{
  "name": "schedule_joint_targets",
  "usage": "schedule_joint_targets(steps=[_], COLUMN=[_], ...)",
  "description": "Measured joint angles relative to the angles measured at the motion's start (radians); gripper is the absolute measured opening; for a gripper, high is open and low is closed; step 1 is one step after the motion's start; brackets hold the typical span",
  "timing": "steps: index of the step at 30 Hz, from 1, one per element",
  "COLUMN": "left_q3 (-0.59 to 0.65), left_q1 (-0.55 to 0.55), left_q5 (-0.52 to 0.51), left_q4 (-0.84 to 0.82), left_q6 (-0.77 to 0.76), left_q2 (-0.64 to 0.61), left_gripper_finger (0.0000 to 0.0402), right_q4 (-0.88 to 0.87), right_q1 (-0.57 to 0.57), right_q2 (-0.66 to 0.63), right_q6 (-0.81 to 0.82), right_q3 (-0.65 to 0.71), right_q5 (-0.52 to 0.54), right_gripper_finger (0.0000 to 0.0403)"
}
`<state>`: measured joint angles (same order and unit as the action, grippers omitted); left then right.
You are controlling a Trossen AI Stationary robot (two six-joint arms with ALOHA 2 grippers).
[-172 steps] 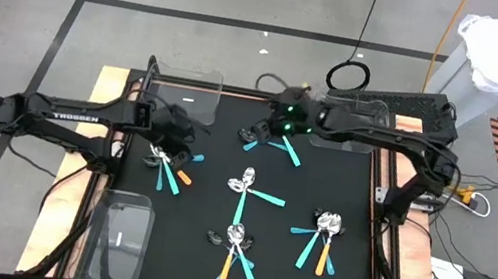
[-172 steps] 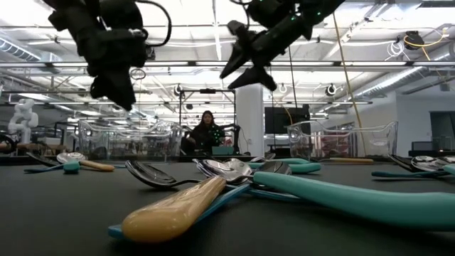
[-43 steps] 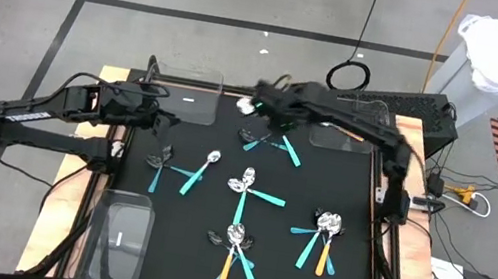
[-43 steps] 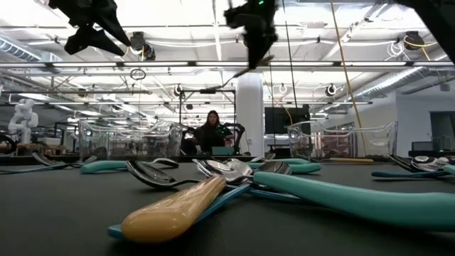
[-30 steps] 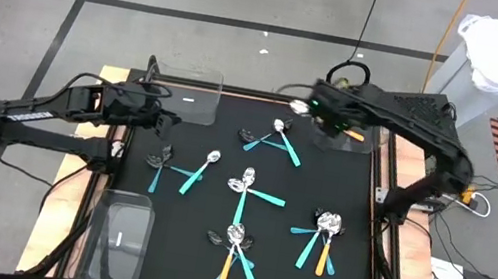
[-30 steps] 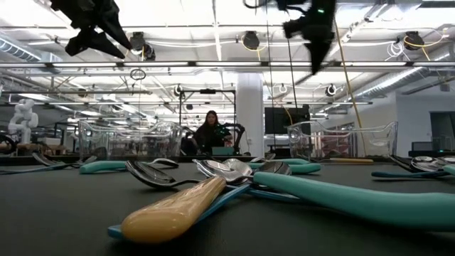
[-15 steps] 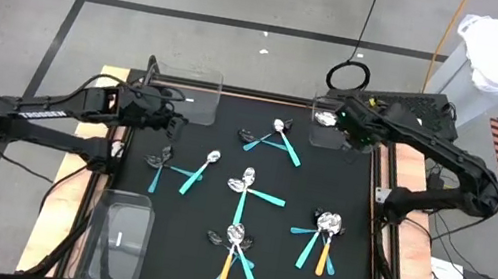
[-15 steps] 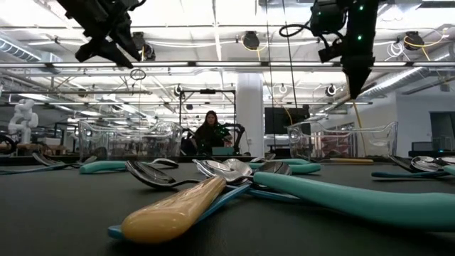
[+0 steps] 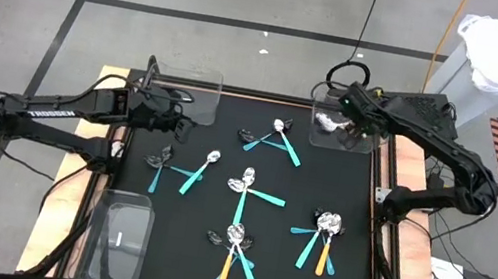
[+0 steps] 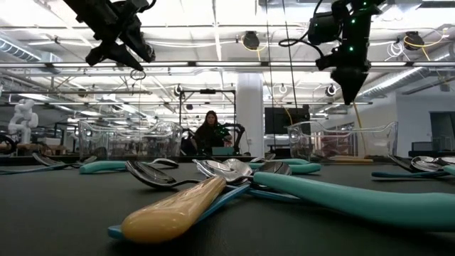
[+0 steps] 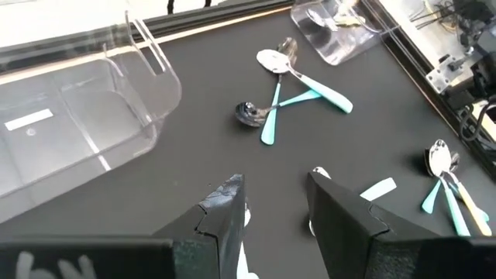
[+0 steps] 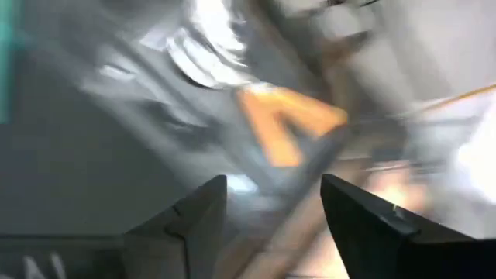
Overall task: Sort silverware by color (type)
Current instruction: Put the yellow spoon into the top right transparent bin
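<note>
— How far along is the sort?

— Early, I'd judge. Most of the silverware point(image 9: 246, 188) lies loose on the black mat point(image 9: 343, 181): a crossed trio at twelve o'clock, three pieces at nine, clusters at centre, six and four.

— And the bins?

— The clear bin at one o'clock point(image 9: 344, 130) holds orange-yellow handles with shiny heads. The bin at eleven o'clock point(image 9: 184, 88) shows only a label; so does the bin at seven o'clock point(image 9: 118, 235).

— Your jaws?

— My right gripper point(image 9: 354, 117) hangs over that one o'clock bin, jaws parted and empty. My left gripper point(image 9: 180, 126) is raised by the eleven o'clock bin, jaws moderately open, nothing between them.

— What's left?

— Nearly everything; every teal piece is unsorted.
</note>
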<state>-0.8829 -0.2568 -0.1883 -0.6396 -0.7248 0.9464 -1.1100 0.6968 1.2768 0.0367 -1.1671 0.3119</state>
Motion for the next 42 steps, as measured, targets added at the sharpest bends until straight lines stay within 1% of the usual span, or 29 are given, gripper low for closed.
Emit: schedule_joint_targets(steps=[2, 3, 4, 5, 7, 9, 11, 13, 18, 22, 24, 26, 28, 30, 33, 36, 39, 42], left_q3=[0.0, 0.0, 0.001, 0.004, 0.01, 0.011, 0.011, 0.011, 0.011, 0.012, 0.012, 0.012, 0.012, 0.012, 0.012, 0.012, 0.012, 0.012], left_q1=[0.002, 0.002, 0.002, 0.002, 0.002, 0.002, 0.003, 0.012, 0.051, 0.112, 0.148, 0.182, 0.203, 0.212, 0.212, 0.212, 0.212, 0.211], left_q5=[0.0, -0.003, -0.011, -0.02, -0.022, -0.018, 0.02, 0.041, 0.042, 0.042, 0.042, 0.043, 0.048, 0.078, 0.13, 0.135, 0.134, 0.128], left_q4=[0.0, 0.0, 0.003, 0.007, 0.001, 0.001, 0.004, 0.004, 0.004, 0.008, 0.041, 0.101, 0.158, 0.196, 0.205, 0.169, 0.126, 0.126], left_q6=[0.02, 0.047, 0.087, 0.124, 0.179, 0.196, 0.19, 0.152, 0.006, -0.096, -0.113, -0.092, -0.038, 0.02, 0.087, 0.134, 0.15, 0.207], left_q2=[0.001, 0.001, 0.003, 0.007, 0.018, 0.034, 0.05, 0.074, 0.142, 0.201, 0.227, 0.248, 0.262, 0.265, 0.262, 0.251, 0.249, 0.249], left_gripper_finger=[0.0141, 0.0141, 0.0141, 0.0141, 0.0141, 0.0141, 0.0141, 0.0141, 0.0141, 0.0141, 0.0141, 0.0141, 0.0141, 0.0141, 0.0141, 0.0141, 0.0141, 0.0141], right_q4=[0.032, 0.063, 0.091, 0.109, 0.135, 0.156, 0.155, 0.145, 0.083, 0.077, 0.064, 0.034, -0.001, -0.033, -0.037, -0.044, -0.049, -0.072], right_q1=[-0.009, -0.021, -0.041, -0.064, -0.118, -0.18, -0.243, -0.312, -0.482, -0.623, -0.688, -0.755, -0.822, -0.895, -1.007, -1.108, -1.17, -1.199], right_q2=[-0.007, -0.008, -0.007, -0.007, -0.006, -0.006, -0.006, -0.006, -0.006, -0.006, -0.006, -0.006, 0.003, 0.016, 0.048, 0.111, 0.182, 0.241], right_q6=[0.143, 0.201, 0.249, 0.297, 0.365, 0.408, 0.451, 0.504, 0.69, 0.855, 0.951, 1.07, 1.208, 1.366, 1.571, 1.731, 1.81, 1.8], right_q3=[0.0, 0.0, 0.0, 0.0, 0.0, 0.0, 0.0, 0.0, 0.0, 0.002, 0.002, 0.002, 0.002, 0.003, 0.003, 0.003, 0.004, 0.004], right_q5=[-0.196, -0.278, -0.327, -0.345, -0.345, -0.339, -0.334, -0.313, -0.255, -0.224, -0.203, -0.176, -0.147, -0.134, -0.154, -0.201, -0.283, -0.316], right_gripper_finger=[0.0215, 0.0215, 0.0214, 0.0212, 0.0205, 0.0199, 0.0193, 0.0188, 0.0178, 0.0171, 0.0169, 0.0166, 0.0164, 0.0164, 0.0163, 0.0163, 0.0163, 0.0163])
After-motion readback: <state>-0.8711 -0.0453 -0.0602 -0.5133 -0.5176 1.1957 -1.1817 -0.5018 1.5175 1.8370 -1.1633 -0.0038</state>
